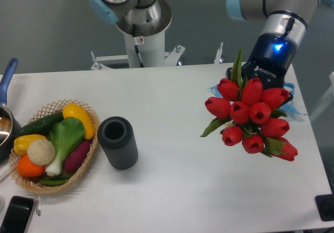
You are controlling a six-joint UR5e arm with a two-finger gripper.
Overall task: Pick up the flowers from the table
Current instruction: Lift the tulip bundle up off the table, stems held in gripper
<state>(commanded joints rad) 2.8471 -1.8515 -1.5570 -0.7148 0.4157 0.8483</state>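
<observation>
The flowers (251, 116), a bunch of red tulips with green leaves, are at the right of the white table (172, 97). The blooms face the camera and hide the stems and band. They look raised off the tabletop. My gripper (264, 72), black with a blue light, comes down from the upper right directly behind the bunch. Its fingers are hidden by the blooms, and the bunch hangs from it, so it appears shut on the stems.
A dark grey ribbed cylinder vase (117, 142) stands left of centre. A wicker basket (91, 119) of toy vegetables sits at the left edge, a pot (5, 123) to its left. Blue ribbon shows behind the blooms. A phone (15, 216) lies at the front left.
</observation>
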